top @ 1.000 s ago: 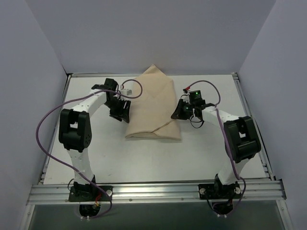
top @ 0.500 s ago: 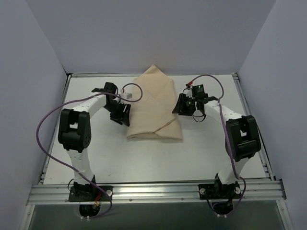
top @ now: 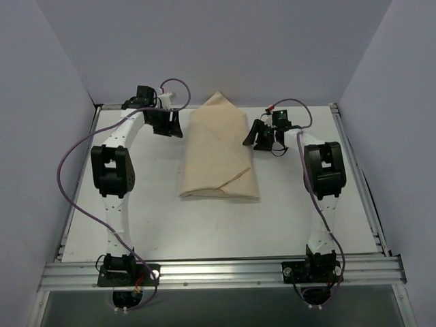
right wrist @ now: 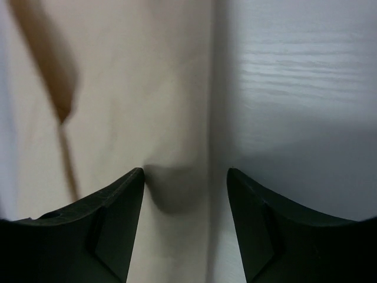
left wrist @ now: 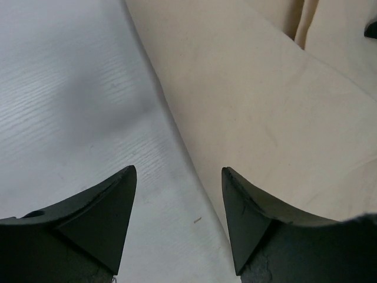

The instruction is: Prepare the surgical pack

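The surgical pack (top: 218, 153) is a folded beige cloth bundle lying mid-table, with a pointed top at the back and a diagonal flap near its front edge. My left gripper (top: 167, 125) hovers beside its upper left edge. In the left wrist view that gripper (left wrist: 178, 177) is open over bare table, the cloth (left wrist: 277, 88) running under its right finger. My right gripper (top: 258, 135) is at the bundle's upper right edge. In the right wrist view it (right wrist: 185, 177) is open, with the cloth's edge (right wrist: 177, 118) between its fingers and a shallow dent by the left fingertip.
The white table (top: 136, 225) is walled by white panels on three sides. An aluminium rail (top: 218, 271) with both arm bases runs along the near edge. Purple cables (top: 68, 184) loop off each arm.
The right gripper has opened, let go of the cloth and shifted toward the back. The left arm has swung back from the bundle's left side to its upper left corner.
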You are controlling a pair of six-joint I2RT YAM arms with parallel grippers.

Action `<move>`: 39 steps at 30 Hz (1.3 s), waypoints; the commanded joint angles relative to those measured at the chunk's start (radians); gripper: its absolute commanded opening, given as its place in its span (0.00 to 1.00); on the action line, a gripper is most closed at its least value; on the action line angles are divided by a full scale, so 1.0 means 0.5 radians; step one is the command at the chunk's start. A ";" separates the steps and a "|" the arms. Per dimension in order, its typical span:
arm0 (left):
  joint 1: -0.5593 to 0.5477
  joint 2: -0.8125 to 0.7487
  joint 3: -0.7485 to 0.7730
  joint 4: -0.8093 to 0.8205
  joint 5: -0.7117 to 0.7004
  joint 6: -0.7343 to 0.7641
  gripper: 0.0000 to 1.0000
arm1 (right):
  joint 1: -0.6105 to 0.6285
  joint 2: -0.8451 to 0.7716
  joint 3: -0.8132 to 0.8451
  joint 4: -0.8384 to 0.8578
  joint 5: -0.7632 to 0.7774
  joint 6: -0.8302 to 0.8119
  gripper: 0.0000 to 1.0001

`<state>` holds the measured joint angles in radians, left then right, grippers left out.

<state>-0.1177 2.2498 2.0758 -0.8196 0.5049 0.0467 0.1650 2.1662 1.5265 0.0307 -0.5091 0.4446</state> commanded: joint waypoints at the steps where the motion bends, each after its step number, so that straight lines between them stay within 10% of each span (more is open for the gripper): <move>1: -0.053 0.203 0.131 -0.082 0.085 -0.072 0.69 | -0.026 0.119 0.113 0.119 -0.215 0.071 0.56; 12: -0.108 0.550 0.371 -0.085 -0.031 -0.170 0.66 | -0.032 0.211 -0.089 0.399 -0.329 0.151 0.27; 22: -0.142 0.471 0.104 -0.005 0.110 -0.167 0.27 | -0.032 0.190 -0.190 0.488 -0.396 0.203 0.04; 25: -0.124 0.413 0.009 -0.011 0.113 -0.143 0.14 | -0.032 0.141 -0.239 0.488 -0.411 0.182 0.00; 39: -0.124 -0.388 -0.976 0.176 0.058 -0.005 0.14 | 0.041 -0.512 -1.055 0.528 -0.369 0.163 0.00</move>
<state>-0.1844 2.1708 1.6245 -0.7258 0.5499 -0.0143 0.1658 2.0106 1.0691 0.3481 -0.7082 0.5468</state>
